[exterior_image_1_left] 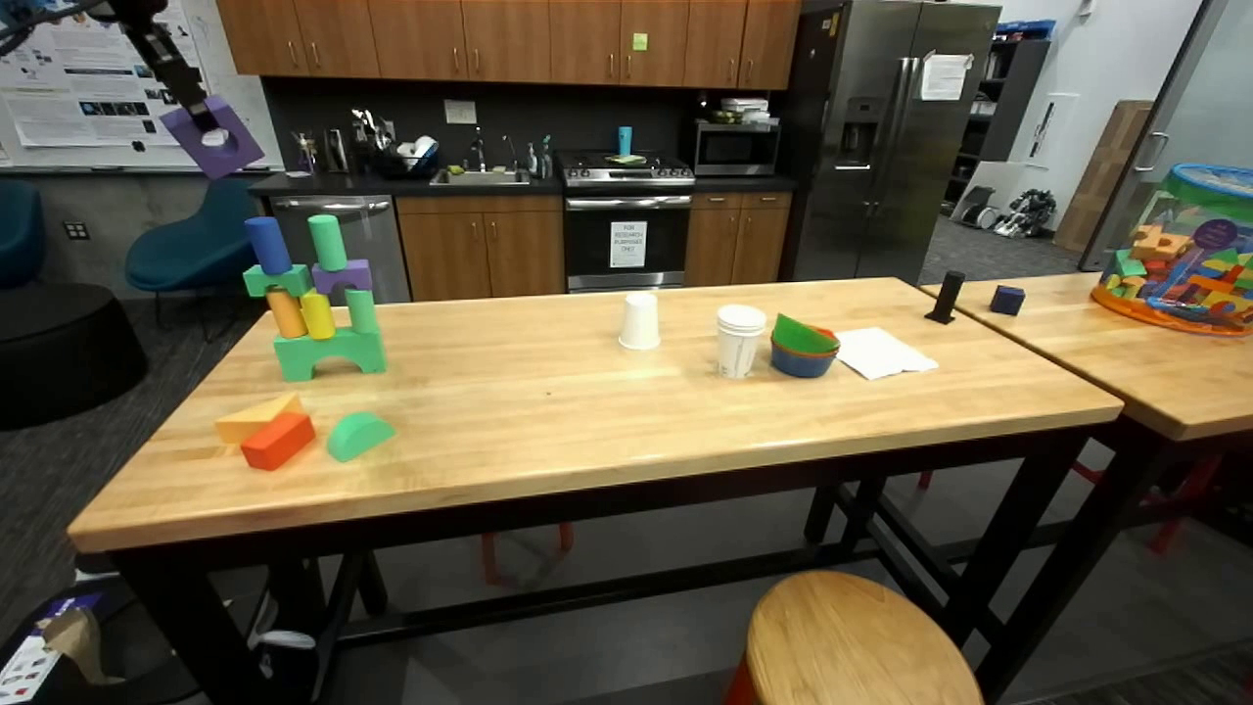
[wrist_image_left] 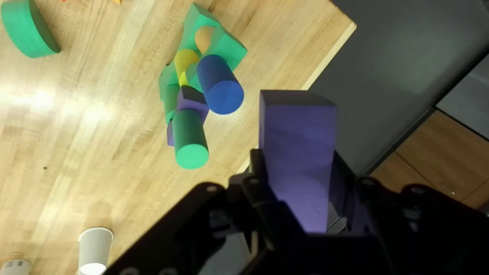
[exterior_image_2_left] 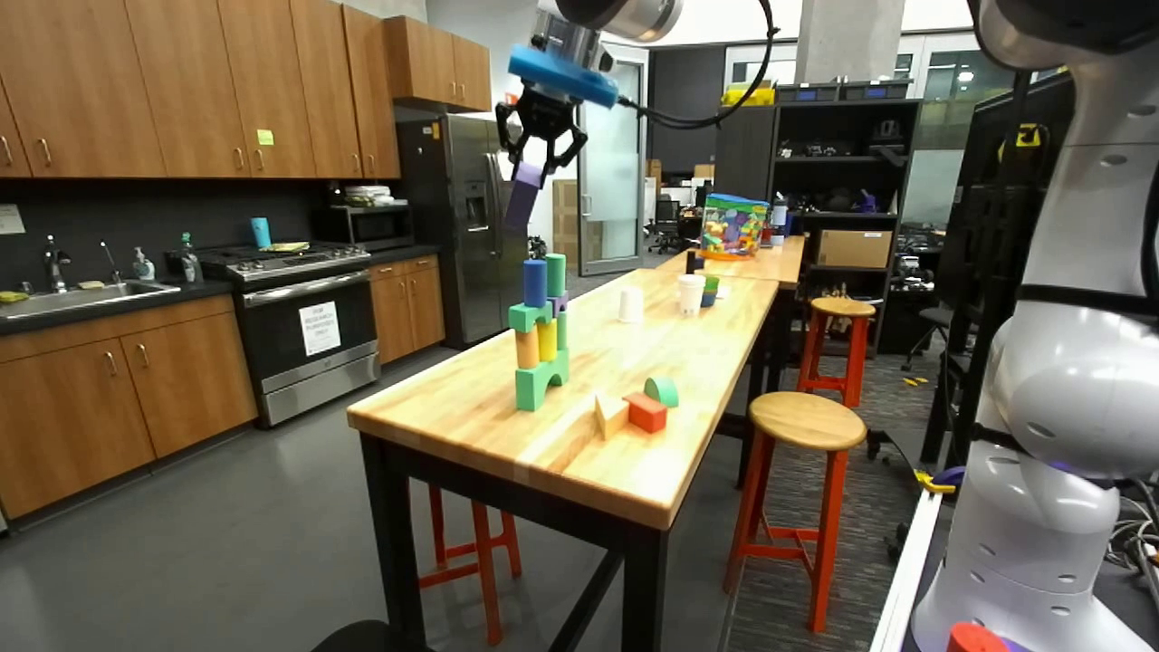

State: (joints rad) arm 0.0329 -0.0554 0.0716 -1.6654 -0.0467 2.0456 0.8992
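Hand [exterior_image_2_left: 532,168] grasping purple block [wrist_image_left: 300,145] by opp. sides, up higher than tower [exterior_image_2_left: 547,340] & not touching it, prob. for clearance over tower's blue cyl. [exterior_image_2_left: 535,283] & green cyl. [exterior_image_2_left: 556,276]!

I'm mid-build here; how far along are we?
Done so far: the tower stands, topped by a blue cylinder and a green cylinder. Under way: the hand grips a holed purple block, clear of the tower. Probably left: placing it; perhaps also the pale orange wedge, red block and green half-round, lying loose.
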